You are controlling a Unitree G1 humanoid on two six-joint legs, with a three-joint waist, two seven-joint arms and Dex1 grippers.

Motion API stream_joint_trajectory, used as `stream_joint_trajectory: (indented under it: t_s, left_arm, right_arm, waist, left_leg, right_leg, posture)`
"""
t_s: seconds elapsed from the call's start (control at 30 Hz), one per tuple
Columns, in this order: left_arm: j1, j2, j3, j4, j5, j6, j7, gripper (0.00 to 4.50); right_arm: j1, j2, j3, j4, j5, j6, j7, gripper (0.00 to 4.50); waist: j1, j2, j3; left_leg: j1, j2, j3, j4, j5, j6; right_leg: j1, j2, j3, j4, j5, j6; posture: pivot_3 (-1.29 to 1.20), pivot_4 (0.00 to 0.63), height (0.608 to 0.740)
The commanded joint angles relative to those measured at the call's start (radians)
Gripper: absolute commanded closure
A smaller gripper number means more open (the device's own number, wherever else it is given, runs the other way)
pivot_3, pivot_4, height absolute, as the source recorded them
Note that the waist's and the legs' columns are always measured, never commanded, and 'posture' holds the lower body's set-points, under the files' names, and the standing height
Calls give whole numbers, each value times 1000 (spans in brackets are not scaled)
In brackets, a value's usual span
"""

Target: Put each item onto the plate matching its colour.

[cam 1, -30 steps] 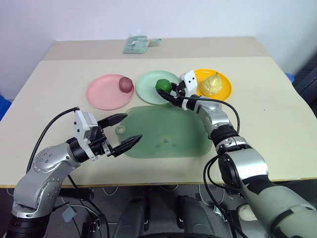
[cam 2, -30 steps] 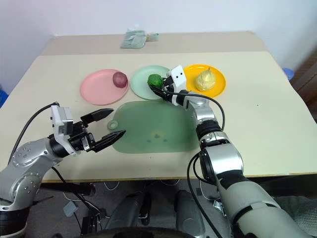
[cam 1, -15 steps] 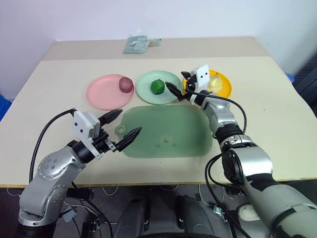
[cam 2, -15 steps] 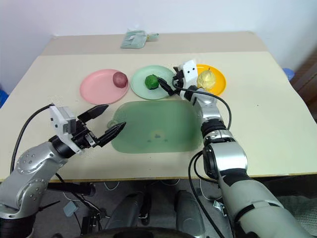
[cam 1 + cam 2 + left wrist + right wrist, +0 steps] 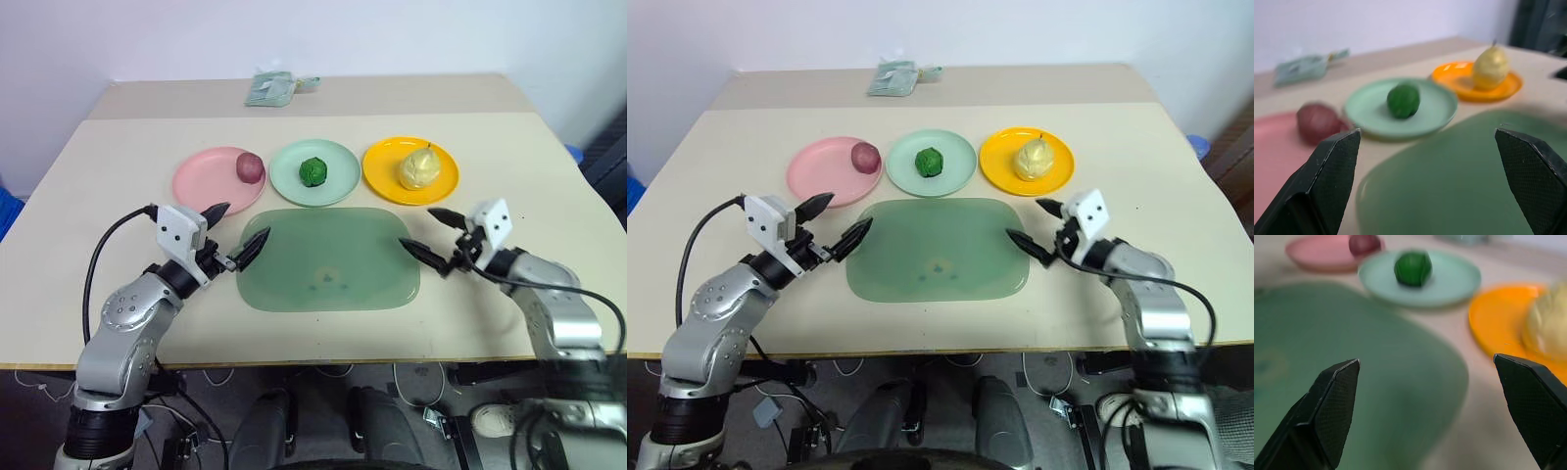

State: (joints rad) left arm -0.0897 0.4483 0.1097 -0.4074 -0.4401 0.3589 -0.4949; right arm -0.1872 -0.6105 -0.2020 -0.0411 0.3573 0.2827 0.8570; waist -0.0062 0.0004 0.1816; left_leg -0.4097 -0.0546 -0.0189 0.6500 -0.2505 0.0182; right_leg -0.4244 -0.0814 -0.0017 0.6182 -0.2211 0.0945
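Note:
Three plates stand in a row at the far side of the table. The dark red lump (image 5: pixel 250 166) lies on the pink plate (image 5: pixel 201 182), the bumpy green ball (image 5: pixel 313 171) on the mint green plate (image 5: pixel 338 184), and the pale yellow pear (image 5: pixel 417 168) on the orange-yellow plate (image 5: pixel 380 167). My left gripper (image 5: pixel 235 229) hangs open and empty at the green board's left end. At the board's right end, my right gripper (image 5: pixel 430 235) is open and empty too.
The large green board (image 5: pixel 327 258) lies between my grippers, in front of the plates. A folded pale green cloth (image 5: pixel 271 88) rests near the table's far edge. The table edge runs close behind both arms.
My right gripper let go of the green ball on the mint plate, opened wide and pulled back to the right. The left gripper edged forward toward the pink plate.

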Motion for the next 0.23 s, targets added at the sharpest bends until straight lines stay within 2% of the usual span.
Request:
stream_joint_trajectory:
  t_s: [0.03, 0.23]
  left_arm:
    - [3, -3, 2, -24, 9, -36, -13, 0]
    - [32, -14, -11, -14, 11, -59, -42, 0]
  right_arm:
    - [33, -37, -68, -100, 45, 25, -12, 19]
    - [45, -69, -100, -93, 49, 32, -15, 19]
  waist:
    - [-1, 0, 0]
    - [0, 0, 0]
  left_leg:
    - [0, 0, 0, 0, 0, 0]
    - [0, 0, 0, 0, 0, 0]
  right_leg:
    - [0, 0, 0, 0, 0, 0]
    - [0, 0, 0, 0, 0, 0]
  posture:
    - [0, 150, 740]
    - [0, 150, 740]
